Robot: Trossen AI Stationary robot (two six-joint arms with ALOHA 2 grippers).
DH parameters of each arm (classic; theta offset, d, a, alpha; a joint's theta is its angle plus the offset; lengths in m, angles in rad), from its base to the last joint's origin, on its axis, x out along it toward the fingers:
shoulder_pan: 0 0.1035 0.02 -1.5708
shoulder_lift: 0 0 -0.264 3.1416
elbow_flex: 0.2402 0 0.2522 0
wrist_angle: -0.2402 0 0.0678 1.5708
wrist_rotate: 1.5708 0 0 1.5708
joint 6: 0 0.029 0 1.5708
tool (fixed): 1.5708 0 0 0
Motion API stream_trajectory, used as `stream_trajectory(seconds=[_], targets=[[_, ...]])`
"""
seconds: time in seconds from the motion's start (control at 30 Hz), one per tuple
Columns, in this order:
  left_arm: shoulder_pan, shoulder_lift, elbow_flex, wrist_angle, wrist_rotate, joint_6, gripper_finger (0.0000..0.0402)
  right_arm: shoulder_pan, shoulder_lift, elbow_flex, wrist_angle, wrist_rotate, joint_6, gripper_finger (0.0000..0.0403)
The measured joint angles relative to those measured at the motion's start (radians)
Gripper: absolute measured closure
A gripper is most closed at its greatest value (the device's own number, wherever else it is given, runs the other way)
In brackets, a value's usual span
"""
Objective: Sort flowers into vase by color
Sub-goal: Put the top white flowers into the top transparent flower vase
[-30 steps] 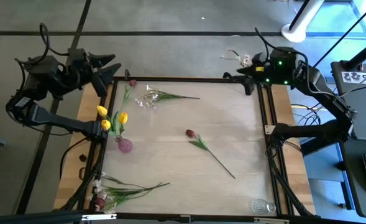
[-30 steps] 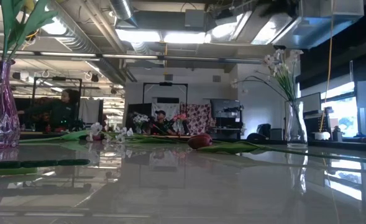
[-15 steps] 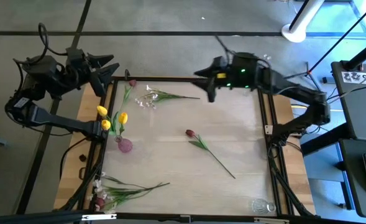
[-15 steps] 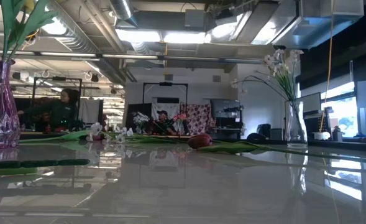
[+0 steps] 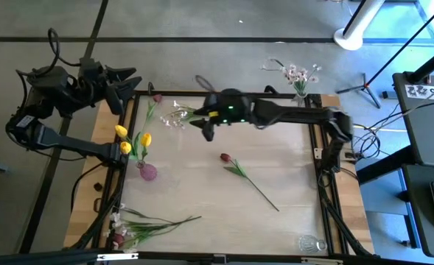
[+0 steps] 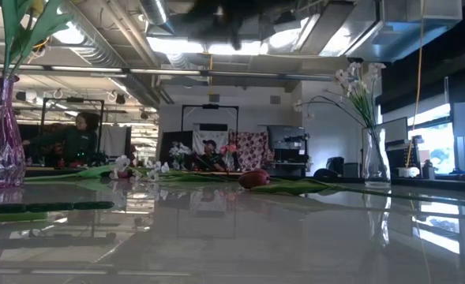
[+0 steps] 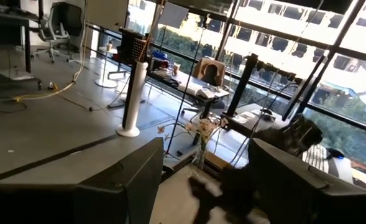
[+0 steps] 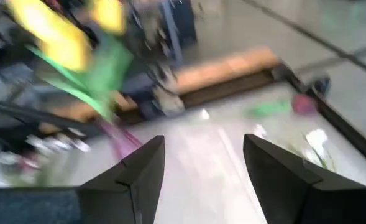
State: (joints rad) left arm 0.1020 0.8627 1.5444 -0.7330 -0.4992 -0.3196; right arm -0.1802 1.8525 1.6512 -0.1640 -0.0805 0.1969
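Overhead, the right gripper (image 5: 202,126) hangs above the far part of the table (image 5: 275,147), reaching across from the right side, its fingers (image 8: 139,174) parted with nothing between them. Just beside it lies a spray of tiny white-pink blossoms (image 5: 178,115), its green stem running toward the table's middle. Near the centre a dark red tulip (image 5: 225,157) lies flat, its stem slanting toward the near right. At the far left corner another dark red tulip (image 5: 157,98) lies by the frame. On the left edge a purple vase (image 5: 148,172) stands upright with yellow tulips (image 5: 144,139) in it. Along the near left edge lies a loose bunch of stems with white-pink blossoms (image 5: 121,221) and a dark red bud. A clear vase (image 5: 300,88) at the far right corner holds white-pink blossoms (image 5: 299,72), and an empty clear vase (image 5: 311,243) sits at the near right corner. The left gripper (image 5: 132,82) waits off the table beyond its far left corner, its fingers (image 7: 123,180) partly open and empty.
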Motion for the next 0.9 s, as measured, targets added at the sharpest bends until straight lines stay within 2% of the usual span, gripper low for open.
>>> stream_trajectory(seconds=[0.17,0.3,0.43,0.57,0.77,0.9], targets=[[0.000,0.001,0.000,0.000,0.003,-0.019,0.0171,-0.058,0.155,0.000,-0.028,0.017,-0.142,0.0185],[0.000,0.001,0.000,0.000,0.003,-0.019,0.0171,-0.108,0.248,-0.002,-0.093,0.026,-0.150,0.0185],[0.000,0.001,0.000,0.000,0.003,-0.019,0.0171,-0.160,0.279,0.000,-0.190,0.116,-0.153,0.0185],[0.000,0.001,0.000,0.000,0.003,0.017,0.0171,-0.229,0.282,-0.001,-0.337,0.128,-0.209,0.0185],[0.000,0.001,0.000,0.000,0.003,0.065,0.0171,-0.345,0.280,-0.050,-0.435,0.054,-0.308,0.0190],[0.000,0.001,0.000,0.000,0.003,0.066,0.0171,-0.389,0.280,-0.102,-0.441,-0.019,-0.344,0.0221]])
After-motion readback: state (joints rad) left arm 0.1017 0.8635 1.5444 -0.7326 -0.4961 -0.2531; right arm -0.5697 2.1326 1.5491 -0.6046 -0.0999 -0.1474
